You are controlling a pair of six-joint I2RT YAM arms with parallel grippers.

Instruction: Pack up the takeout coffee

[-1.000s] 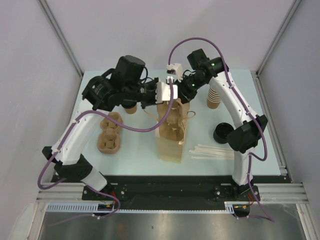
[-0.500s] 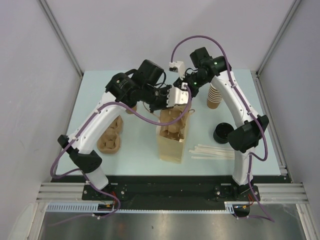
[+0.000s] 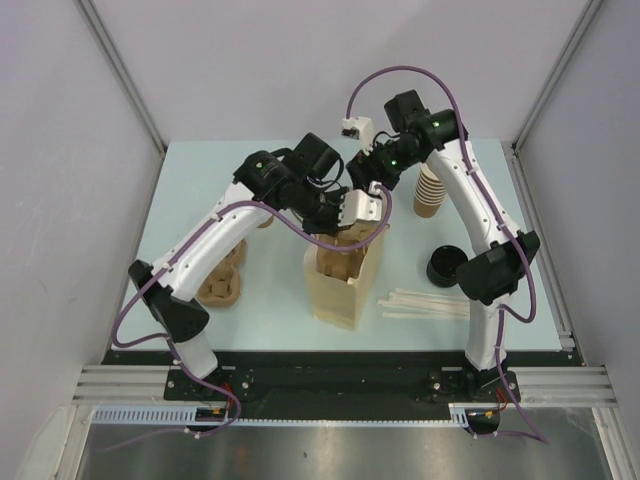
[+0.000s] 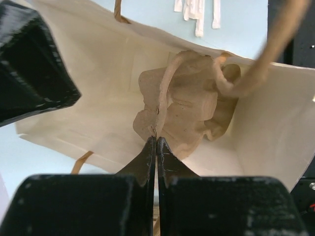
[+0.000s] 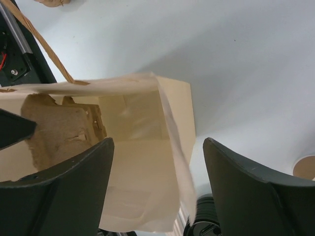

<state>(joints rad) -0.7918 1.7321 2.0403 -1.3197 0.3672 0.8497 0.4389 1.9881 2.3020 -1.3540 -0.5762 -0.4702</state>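
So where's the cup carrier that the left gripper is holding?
Inside the open paper bag at table centre: the cup carrier stands in it, the left gripper pinching its edge, the right gripper open around the bag's rim.

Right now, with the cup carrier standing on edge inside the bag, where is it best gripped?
By its thin top edge, from straight above: the cup carrier stands upright in the bag, whose walls block the sides. The left gripper is shut there.

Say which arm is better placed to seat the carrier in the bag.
Left: the left pincer is shut on the carrier inside the bag; the right pincer stands open astride the bag's wall.
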